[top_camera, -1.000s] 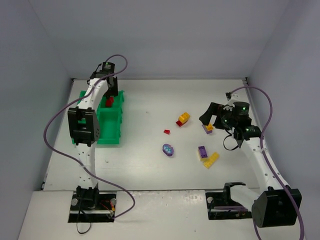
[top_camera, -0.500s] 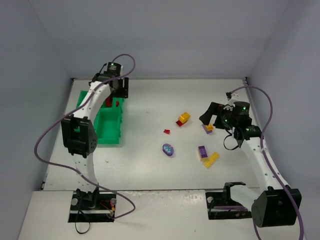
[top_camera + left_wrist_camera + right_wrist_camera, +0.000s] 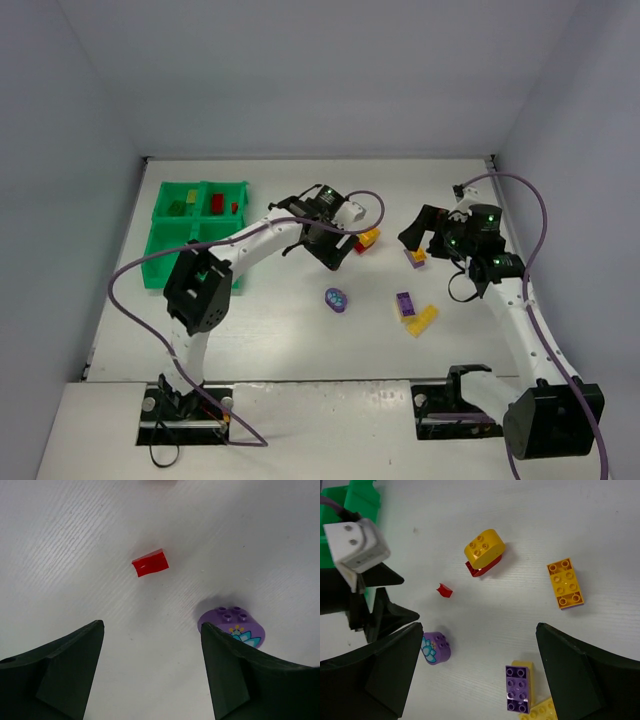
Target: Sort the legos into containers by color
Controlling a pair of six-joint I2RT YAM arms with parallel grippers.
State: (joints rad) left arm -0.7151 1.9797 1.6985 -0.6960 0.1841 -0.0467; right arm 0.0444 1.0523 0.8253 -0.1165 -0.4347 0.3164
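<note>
White worktop (image 3: 280,340) has the green four-compartment tray (image 3: 168,262) sitting up by its far left corner, everything else is scattered from the middle toward the right edge. Around the middle there's a tiny red brick (image 3: 150,562) with a purple oval piece (image 3: 337,300) a bit nearer the front edge, plus a yellow rounded brick (image 3: 369,236) sitting on a red piece (image 3: 482,567). Further right lie an orange brick (image 3: 417,256) and a purple brick (image 3: 405,303) touching yellow bricks (image 3: 423,320).

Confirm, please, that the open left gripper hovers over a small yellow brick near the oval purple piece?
No: the small brick is red, not yellow, per the left wrist view; the open left gripper and oval purple piece are as stated.
</note>
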